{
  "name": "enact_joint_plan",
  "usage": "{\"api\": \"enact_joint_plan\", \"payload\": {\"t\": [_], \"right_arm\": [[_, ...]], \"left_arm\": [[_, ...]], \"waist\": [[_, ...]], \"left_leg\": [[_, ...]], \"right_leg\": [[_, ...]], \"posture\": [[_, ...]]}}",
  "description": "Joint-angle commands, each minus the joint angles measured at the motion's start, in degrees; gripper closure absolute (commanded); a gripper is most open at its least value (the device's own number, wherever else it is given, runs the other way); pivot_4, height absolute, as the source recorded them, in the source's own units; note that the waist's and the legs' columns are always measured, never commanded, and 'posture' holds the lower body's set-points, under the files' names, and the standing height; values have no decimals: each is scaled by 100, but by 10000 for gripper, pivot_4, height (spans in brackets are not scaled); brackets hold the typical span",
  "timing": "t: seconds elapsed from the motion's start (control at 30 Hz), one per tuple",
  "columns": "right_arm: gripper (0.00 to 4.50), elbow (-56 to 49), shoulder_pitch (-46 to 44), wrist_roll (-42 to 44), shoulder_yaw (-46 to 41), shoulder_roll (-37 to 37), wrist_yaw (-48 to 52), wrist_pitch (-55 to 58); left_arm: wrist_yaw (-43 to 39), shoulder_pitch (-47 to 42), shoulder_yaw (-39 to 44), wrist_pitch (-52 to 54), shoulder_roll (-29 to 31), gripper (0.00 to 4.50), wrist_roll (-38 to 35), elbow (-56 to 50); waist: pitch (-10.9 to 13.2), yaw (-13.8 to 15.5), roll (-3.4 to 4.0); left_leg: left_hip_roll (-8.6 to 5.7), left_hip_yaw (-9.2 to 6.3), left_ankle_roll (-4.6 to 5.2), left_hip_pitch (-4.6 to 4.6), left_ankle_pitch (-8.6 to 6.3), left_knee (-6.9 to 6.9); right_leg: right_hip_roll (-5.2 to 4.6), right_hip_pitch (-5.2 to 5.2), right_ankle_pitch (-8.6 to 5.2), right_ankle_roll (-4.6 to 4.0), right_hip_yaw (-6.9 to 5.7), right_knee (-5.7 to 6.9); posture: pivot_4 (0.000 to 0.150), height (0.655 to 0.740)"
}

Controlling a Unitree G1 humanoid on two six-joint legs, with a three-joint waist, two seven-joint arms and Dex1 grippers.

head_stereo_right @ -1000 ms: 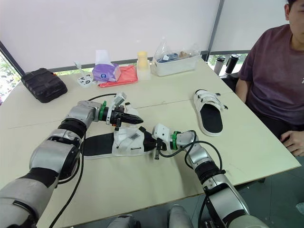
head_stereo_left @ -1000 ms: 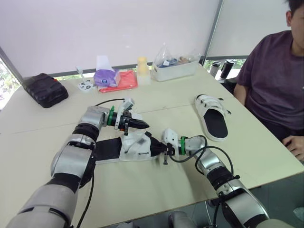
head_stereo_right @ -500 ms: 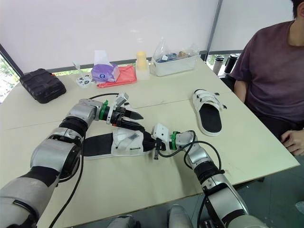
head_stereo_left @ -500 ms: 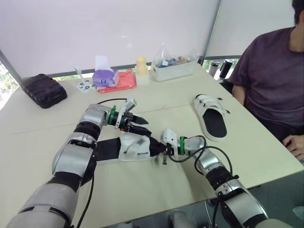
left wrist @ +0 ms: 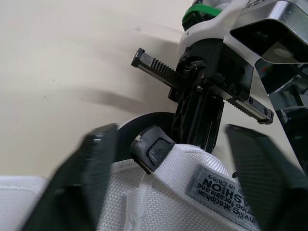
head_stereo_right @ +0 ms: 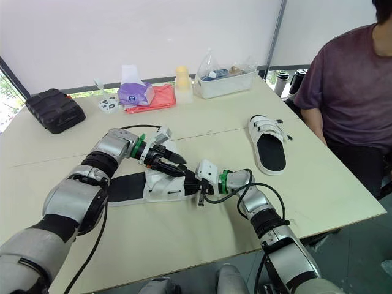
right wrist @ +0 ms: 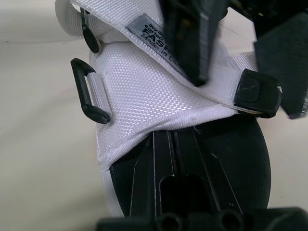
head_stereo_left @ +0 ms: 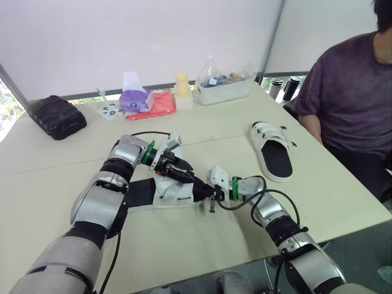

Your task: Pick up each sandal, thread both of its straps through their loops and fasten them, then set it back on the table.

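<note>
The near sandal (head_stereo_left: pixel 160 192) lies flat on the worktop (head_stereo_left: pixel 184 245), its long axis running 9 to 3 o'clock, with the black heel at 9 and the white-strapped toe at 3. The right jaws are shut, with their tips in its toe opening. The left jaws stand spread over the white strap (left wrist: pixel 192 187). The second sandal (head_stereo_left: pixel 274 151) lies well apart at 2 o'clock, its straps at the far end.

We count two sandals, near sandal (head_stereo_right: pixel 160 188) at our right gripper (head_stereo_right: pixel 193 182), far sandal (head_stereo_right: pixel 268 150) well apart, two flasks (head_stereo_right: pixel 282 82), one person (head_stereo_right: pixel 349 92).
</note>
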Motion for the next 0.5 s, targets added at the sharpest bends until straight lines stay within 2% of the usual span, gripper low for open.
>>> {"api": "enact_joint_plan", "payload": {"t": [0.03, 0.1, 0.13, 0.5], "right_arm": [[45000, 555, 333, -555, 398, -46, -103, 307], [45000, 566, 328, -554, 395, -42, -108, 307], [45000, 572, 326, -556, 397, -41, -107, 303], [45000, 663, 252, -572, 400, -31, -96, 267]], "left_arm": [[-1, -98, 63, -87, 9, 30849, 38, 23], [-4, -90, 81, -84, 18, 41105, 21, 5], [1, -87, 94, -80, 22, 44833, 12, -5], [-22, -238, 503, 329, 188, 44833, -302, -106]], "waist": [[0, 0, 0], [0, -1, 0], [0, -1, 0], [0, -5, 0]], "left_leg": [[0, 0, 0, 0, 0, 0], [0, 0, 0, 0, 0, 0], [0, 0, 0, 0, 0, 0], [0, 0, 0, 1, 0, 1]], "right_leg": [[0, 0, 0, 0, 0, 0], [0, 0, 0, 0, 0, 0], [0, 0, 0, 0, 0, 0], [0, 0, 0, 0, 0, 4]], "posture": [[1500, 7400], [1500, 7400], [1500, 7400], [1500, 7400]]}}
